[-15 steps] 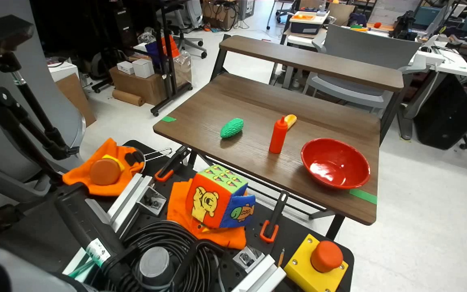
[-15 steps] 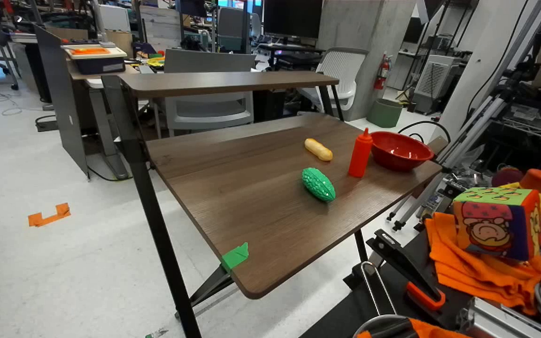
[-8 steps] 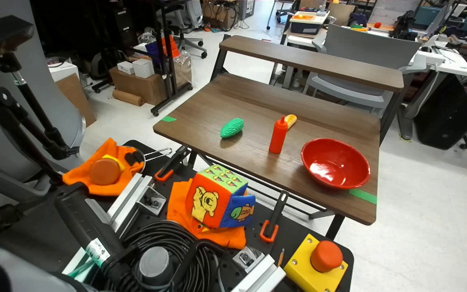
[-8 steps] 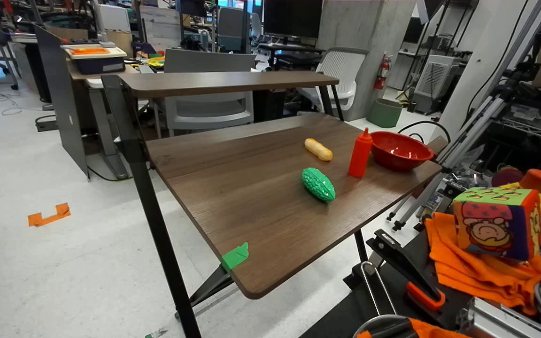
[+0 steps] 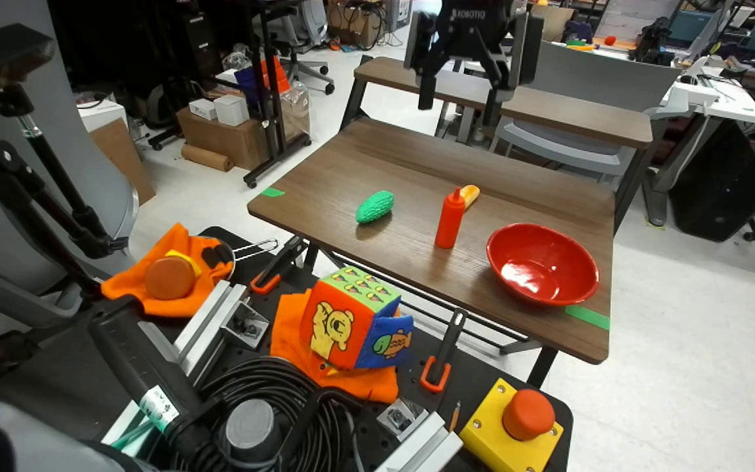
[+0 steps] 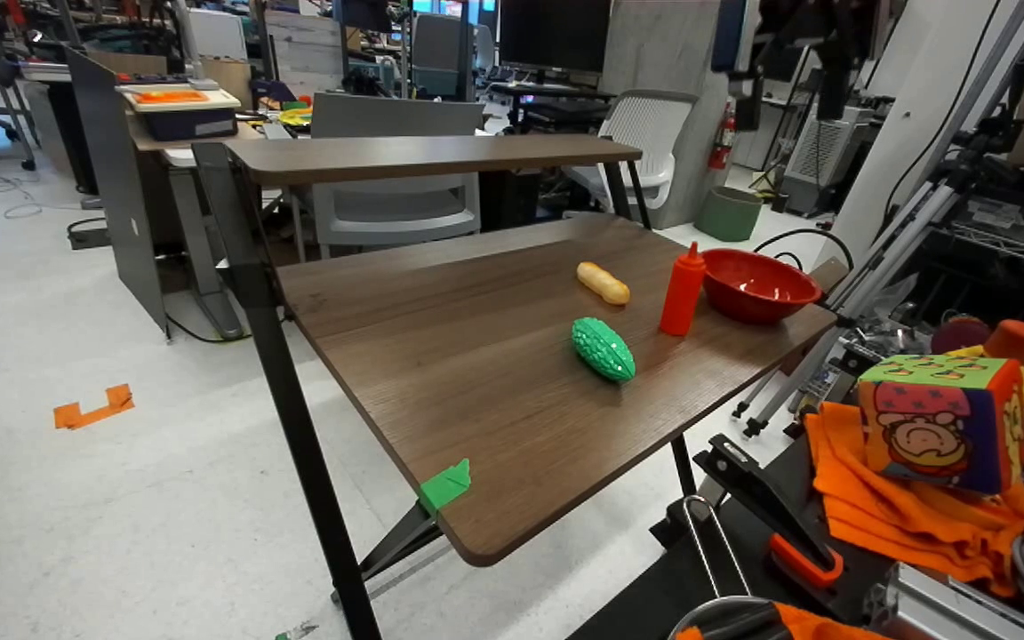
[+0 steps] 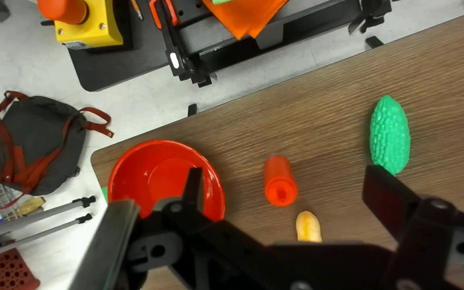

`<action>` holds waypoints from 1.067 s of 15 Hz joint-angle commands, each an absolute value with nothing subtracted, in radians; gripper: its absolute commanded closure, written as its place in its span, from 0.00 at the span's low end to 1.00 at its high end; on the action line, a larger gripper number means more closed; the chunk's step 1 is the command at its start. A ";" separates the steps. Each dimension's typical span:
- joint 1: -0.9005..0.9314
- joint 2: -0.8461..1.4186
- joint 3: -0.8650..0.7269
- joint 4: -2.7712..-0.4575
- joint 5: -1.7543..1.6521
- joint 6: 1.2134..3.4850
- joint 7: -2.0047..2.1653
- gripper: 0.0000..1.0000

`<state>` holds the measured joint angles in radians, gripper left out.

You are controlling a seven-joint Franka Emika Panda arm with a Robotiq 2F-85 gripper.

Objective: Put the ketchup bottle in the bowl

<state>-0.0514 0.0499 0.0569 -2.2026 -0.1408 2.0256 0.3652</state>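
Ketchup bottle [image 5: 449, 223] stands upright on the brown table [image 5: 325, 190], red and slim, its narrow tip pointing up. Beside it sits the bowl [image 5: 541, 262], wide and glossy red, with a strip of table between the two. The gripper [image 5: 458, 103] hangs high above the table, well apart from the bottle, its fingers [image 7: 388, 197] spread wide; in the wrist view the bottle shows in the gap between them. A bumpy green oblong thing [image 7: 390, 135] lies on the bottle's other side, away from the bowl. A yellow-orange oblong thing [image 6: 603, 284] lies near the bottle; the gripper hides part of it in the wrist view. Green tape [image 5: 588, 317] shows by the bowl; whether they touch cannot be told. Off the table, a patterned cube [image 5: 358, 321] rests on orange cloth [image 5: 286, 333].
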 commanded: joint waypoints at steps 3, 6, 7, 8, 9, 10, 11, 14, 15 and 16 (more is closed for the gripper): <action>-0.016 0.230 0.007 -2.119 -0.192 2.089 0.410 0.00; 0.000 0.305 -0.015 -2.076 -0.199 2.090 0.432 0.00; 0.005 0.327 -0.021 -2.062 -0.195 2.091 0.434 0.00; 0.012 0.349 -0.027 -2.046 -0.194 2.087 0.436 0.00; 0.018 0.371 -0.032 -2.030 -0.191 2.085 0.439 0.00; 0.022 0.389 -0.034 -2.018 -0.185 2.086 0.439 0.00; 0.028 0.407 -0.038 -2.005 -0.186 2.087 0.442 0.00; 0.046 0.455 -0.047 -1.965 -0.185 2.076 0.445 0.00; 0.053 0.470 -0.050 -1.952 -0.187 2.070 0.450 0.00; 0.059 0.484 -0.053 -1.942 -0.188 2.070 0.454 0.00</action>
